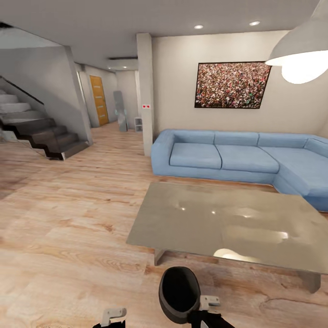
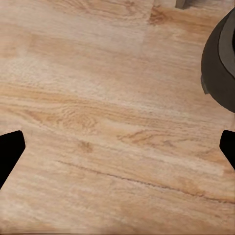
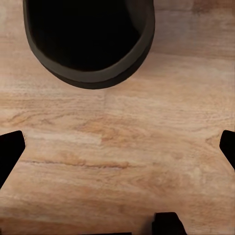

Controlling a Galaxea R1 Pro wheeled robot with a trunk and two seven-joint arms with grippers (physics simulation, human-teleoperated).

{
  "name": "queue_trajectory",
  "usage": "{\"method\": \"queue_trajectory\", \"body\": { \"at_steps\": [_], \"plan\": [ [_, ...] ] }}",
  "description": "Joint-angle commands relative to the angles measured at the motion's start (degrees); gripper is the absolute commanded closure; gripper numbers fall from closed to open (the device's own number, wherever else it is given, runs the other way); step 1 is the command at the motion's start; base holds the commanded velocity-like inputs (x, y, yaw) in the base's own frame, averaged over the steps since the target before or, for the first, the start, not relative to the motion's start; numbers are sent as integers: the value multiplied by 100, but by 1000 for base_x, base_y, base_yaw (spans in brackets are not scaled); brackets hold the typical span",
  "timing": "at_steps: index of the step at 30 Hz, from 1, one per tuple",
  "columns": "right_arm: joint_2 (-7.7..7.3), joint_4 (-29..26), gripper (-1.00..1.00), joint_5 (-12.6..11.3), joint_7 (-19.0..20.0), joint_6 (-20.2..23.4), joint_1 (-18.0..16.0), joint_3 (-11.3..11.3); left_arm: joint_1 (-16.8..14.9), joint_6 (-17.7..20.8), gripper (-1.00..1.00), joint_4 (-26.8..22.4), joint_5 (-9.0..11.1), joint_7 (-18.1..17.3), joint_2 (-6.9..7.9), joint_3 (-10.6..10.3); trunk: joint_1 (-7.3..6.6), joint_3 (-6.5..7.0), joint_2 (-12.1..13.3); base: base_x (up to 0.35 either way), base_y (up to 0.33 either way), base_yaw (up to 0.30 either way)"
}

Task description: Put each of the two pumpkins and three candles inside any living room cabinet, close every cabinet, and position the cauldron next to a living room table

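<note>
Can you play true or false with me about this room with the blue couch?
1. The dark round cauldron sits on the wooden floor. True.
2. The cauldron is on top of the grey glossy table. False: it is on the floor in front of the table.
3. The long sofa is blue. True.
4. The left claw is squeezing the cauldron. False: it is open over bare floor.
5. The door down the hall is green. False: it is orange.

Cauldron [image 1: 179, 295] partly hidden behind right arm; sofa [image 1: 237, 159], table [image 1: 228, 223] and lamp [image 1: 298, 54] cut off at right edge; staircase [image 1: 32, 127] cropped left.
</note>
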Motion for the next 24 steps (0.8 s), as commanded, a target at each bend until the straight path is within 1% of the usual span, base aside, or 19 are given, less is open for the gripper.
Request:
{"method": "queue_trajectory", "body": {
  "at_steps": [1,16,24],
  "plan": [
    [-3,-16,-100,-47,-36,37,0,49,-6,-24,-100,10,57,34,1,-49,0,-5,-3,5,-6,286],
    [-3,-16,-100,-47,-36,32,0,49,-6,-25,-100,15,57,34,-6,-49,0,-5,-3,1,-1,289],
    [-3,-16,-100,-47,-36,32,0,49,-6,-25,-100,15,57,34,-12,-50,0,-5,-3,-20,-37,291]
  ]
}}
